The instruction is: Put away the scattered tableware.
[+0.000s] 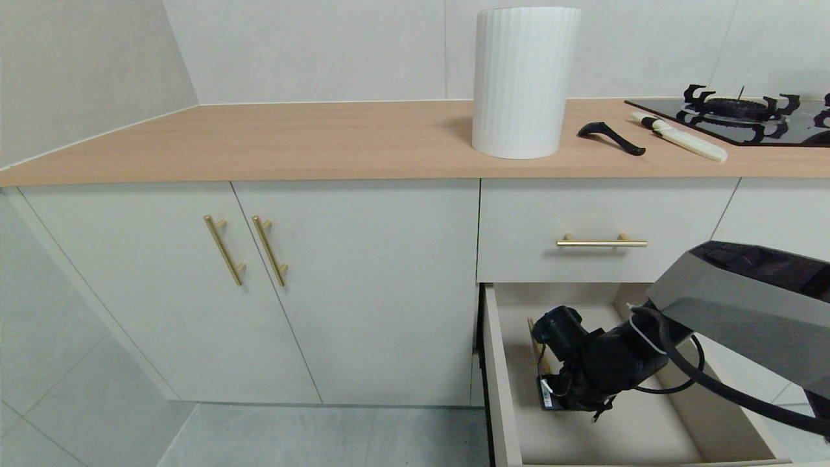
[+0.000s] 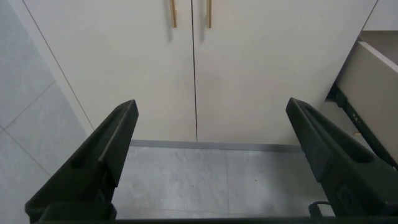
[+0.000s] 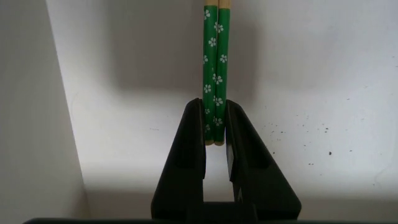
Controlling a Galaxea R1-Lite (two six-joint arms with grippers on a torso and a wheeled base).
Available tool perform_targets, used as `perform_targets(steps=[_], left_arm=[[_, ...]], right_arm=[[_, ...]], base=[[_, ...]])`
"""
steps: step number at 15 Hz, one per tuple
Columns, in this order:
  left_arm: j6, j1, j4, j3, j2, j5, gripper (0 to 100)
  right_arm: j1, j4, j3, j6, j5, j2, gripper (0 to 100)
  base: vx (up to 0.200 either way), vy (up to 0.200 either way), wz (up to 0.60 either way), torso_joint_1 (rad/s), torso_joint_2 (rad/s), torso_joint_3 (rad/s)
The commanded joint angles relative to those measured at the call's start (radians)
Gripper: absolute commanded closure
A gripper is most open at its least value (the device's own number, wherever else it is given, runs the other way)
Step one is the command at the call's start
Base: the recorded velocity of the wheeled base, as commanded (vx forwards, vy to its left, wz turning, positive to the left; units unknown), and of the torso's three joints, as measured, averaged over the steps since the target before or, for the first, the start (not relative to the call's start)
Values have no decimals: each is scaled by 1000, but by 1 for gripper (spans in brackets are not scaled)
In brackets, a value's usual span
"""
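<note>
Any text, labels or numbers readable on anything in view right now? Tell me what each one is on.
No readable text anywhere.
White sticker on the right arm's wrist: too small to read.
Chopsticks in the right claw: white flower pattern only, no lettering.
White canister and knife on the counter: no print visible.

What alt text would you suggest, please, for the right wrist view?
The right gripper is shut on a pair of green, flower-patterned chopsticks, held over the pale floor of a drawer.
</note>
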Motion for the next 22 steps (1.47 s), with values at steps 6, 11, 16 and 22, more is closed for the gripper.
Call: perform_targets(steps=[6,11,16,22], left_arm=[[0,0,0,0,0,1,0],[0,0,0,0,0,1,0],[0,0,0,0,0,1,0],[0,0,0,0,0,1,0]], right_arm=[[0,0,-1,0,-1,6,0],[0,0,-1,0,-1,2,0],[0,9,24,0,-1,-106,0],[-8,65,104,-15,0,-526,0]], base=[[0,0,0,0,0,0],[0,0,0,0,0,0],[0,0,0,0,0,0],[0,0,0,0,0,0]])
